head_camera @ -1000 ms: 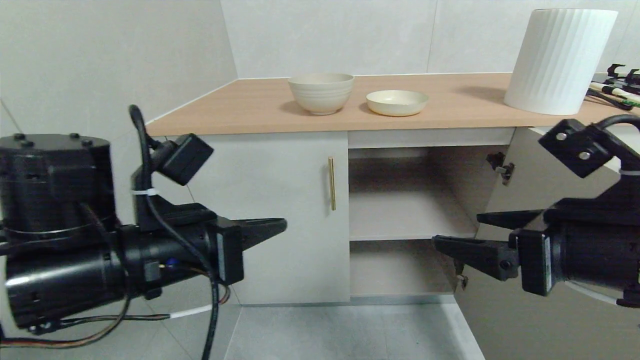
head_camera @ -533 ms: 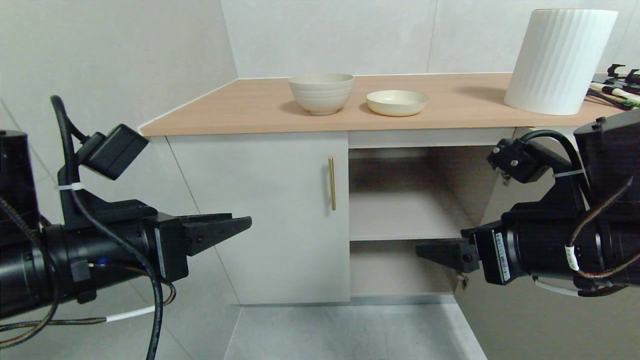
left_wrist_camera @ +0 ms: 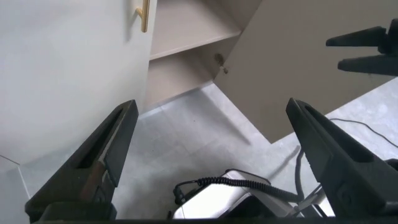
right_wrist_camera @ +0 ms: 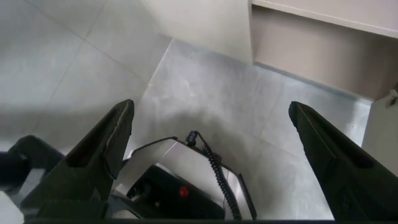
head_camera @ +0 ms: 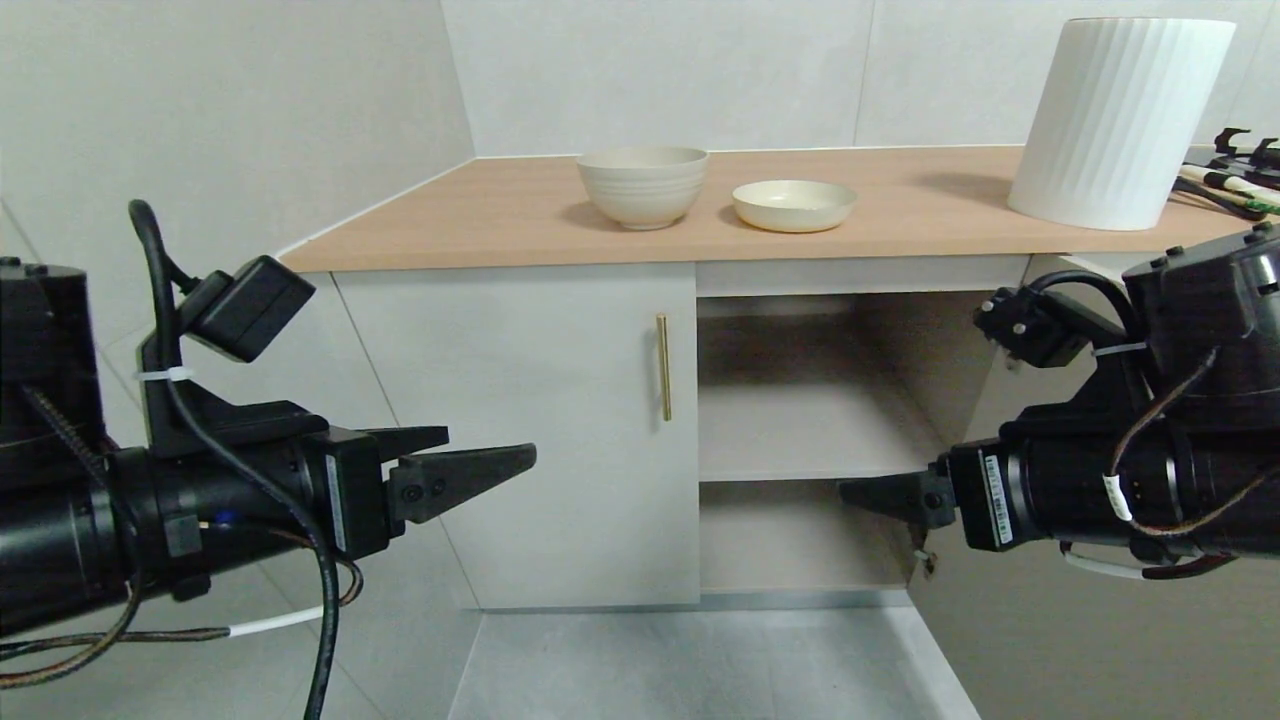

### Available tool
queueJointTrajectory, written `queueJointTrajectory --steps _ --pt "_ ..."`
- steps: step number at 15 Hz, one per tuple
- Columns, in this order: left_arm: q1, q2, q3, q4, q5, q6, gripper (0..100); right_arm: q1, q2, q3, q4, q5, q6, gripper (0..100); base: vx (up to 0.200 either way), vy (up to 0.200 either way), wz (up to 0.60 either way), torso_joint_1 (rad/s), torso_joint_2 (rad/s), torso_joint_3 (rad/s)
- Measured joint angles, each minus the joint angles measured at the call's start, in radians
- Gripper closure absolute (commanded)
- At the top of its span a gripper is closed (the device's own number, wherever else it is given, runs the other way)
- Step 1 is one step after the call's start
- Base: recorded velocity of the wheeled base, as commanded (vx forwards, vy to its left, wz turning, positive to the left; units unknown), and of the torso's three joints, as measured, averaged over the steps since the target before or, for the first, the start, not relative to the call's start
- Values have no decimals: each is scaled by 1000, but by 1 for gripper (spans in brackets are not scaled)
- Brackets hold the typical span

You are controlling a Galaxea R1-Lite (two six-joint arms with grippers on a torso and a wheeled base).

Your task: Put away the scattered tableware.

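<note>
Left pincer (left_wrist_camera: 212, 104) edged forward, agape like right pincer (right_wrist_camera: 210, 107); ribbed cream bowl (head_camera: 642, 186) upright beside shallow dish (head_camera: 794, 205).

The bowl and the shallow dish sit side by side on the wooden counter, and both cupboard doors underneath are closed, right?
Not quite. Only the left door is closed. The right door is swung open, baring the shelf inside, as the head view shows. The bowl and the dish do sit side by side on the counter.

White ribbed cylinder (head_camera: 1120, 120) beside dark tools (head_camera: 1235, 182) on wooden counter (head_camera: 480, 215)
</note>
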Motion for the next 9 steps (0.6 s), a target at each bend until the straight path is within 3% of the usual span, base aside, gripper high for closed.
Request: queueJointTrajectory --steps 4,9 --pt "4 8 -6 4 3 0 0 -7 -1 10 -25 -1 2 0 0 0 0 0 0 0" --pt "12 9 -7 6 2 1 0 -6 -9 14 -26 0 1 0 200 0 0 2 1 3"
